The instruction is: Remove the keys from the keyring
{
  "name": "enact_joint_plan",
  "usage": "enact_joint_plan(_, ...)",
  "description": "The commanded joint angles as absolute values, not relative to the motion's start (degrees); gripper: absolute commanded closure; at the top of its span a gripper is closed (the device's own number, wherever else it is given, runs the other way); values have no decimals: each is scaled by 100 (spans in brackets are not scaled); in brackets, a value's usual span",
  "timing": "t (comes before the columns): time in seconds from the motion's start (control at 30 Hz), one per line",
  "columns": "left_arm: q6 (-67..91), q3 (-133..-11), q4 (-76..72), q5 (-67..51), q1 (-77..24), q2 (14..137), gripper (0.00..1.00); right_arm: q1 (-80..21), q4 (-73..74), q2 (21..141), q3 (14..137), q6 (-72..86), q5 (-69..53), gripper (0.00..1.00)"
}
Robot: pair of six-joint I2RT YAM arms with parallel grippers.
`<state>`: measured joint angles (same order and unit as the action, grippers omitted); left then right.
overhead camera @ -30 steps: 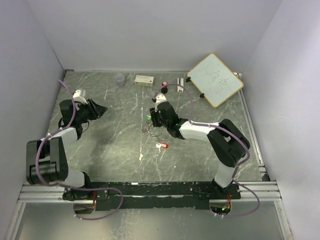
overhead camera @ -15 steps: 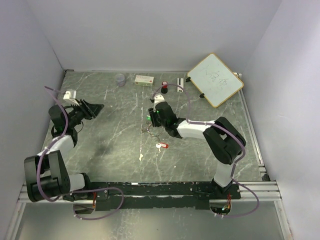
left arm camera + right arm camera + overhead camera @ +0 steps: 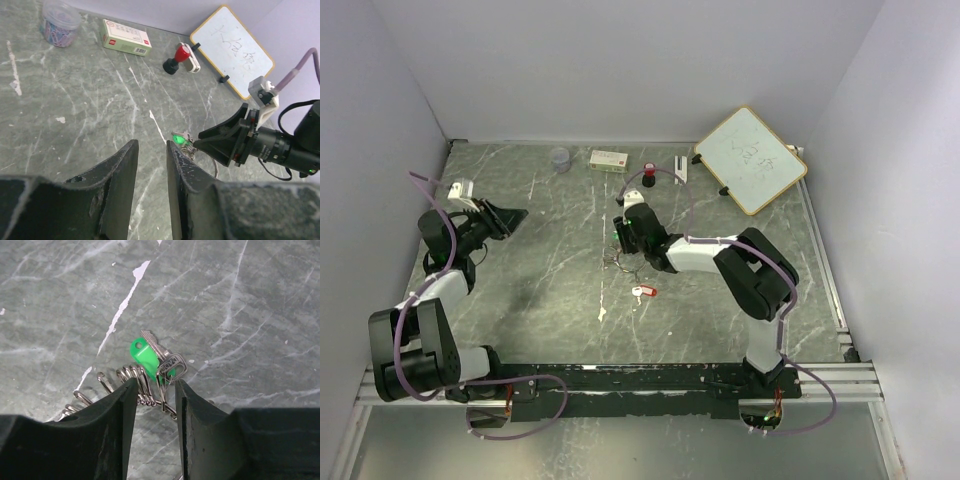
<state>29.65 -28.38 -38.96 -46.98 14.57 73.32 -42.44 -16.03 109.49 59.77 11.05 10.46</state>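
The keyring [image 3: 131,381], a chain of thin silver loops, lies on the marble table with the green key [image 3: 143,353] and a plain silver key [image 3: 173,363] at its end. My right gripper [image 3: 156,390] is open and low over it, its fingertips straddling the ring's links without pinching them. In the top view the right gripper [image 3: 620,243] sits by the keyring [image 3: 616,262], and the red key [image 3: 642,292] lies loose nearer the arms. My left gripper [image 3: 506,215] is open and empty, far left of the ring. From the left wrist view the green key [image 3: 178,138] shows ahead.
Along the back stand a clear cup of paper clips [image 3: 560,158], a green-and-white box [image 3: 609,159], a black knob with a red top [image 3: 648,169] and a tilted whiteboard [image 3: 750,158]. White walls close in three sides.
The left arm swung up and out to the left, and its jaws narrowed. The right gripper crept slightly left over the keyring.
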Motion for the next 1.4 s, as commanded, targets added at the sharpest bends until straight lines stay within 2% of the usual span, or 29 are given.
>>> enact_joint_plan(0.0, 3302, -2729, -4649, -5118, 1470, 7467, 60, -4258, -1631, 10978, 5966, 1002, 1293, 64)
enact_joint_plan(0.27, 3190, -2717, -4525, -5046, 1468, 7411, 61, -4258, -1632, 11041, 5868, 1045, 1393, 73)
enact_joint_plan(0.77, 3149, -2728, -4503, -5035, 1468, 7517, 61, -4261, -1657, 11199, 5983, 1066, 1178, 74)
enact_joint_plan(0.93, 3124, -2731, -4494, -5038, 1469, 7506, 66, -4254, -1626, 11327, 6070, 1046, 1302, 86)
enact_joint_plan(1.1, 3128, -2731, -4525, -5070, 1473, 7514, 68, -4256, -1645, 11486, 6183, 990, 1321, 87)
enact_joint_plan(1.17, 3143, -2724, -4543, -5078, 1473, 7531, 72, -4261, -1624, 11536, 6276, 926, 1348, 100)
enact_joint_plan(1.2, 3145, -2728, -4546, -5086, 1472, 7540, 76, -4257, -1597, 11540, 6327, 878, 1365, 100)
enact_joint_plan(1.27, 3145, -2734, -4556, -5113, 1469, 7562, 92, -4254, -1540, 11425, 6374, 742, 1430, 100)
enact_joint_plan(1.37, 3202, -2756, -4646, -5212, 1470, 7605, 93, -4260, -1581, 11010, 6293, 552, 1584, 100)
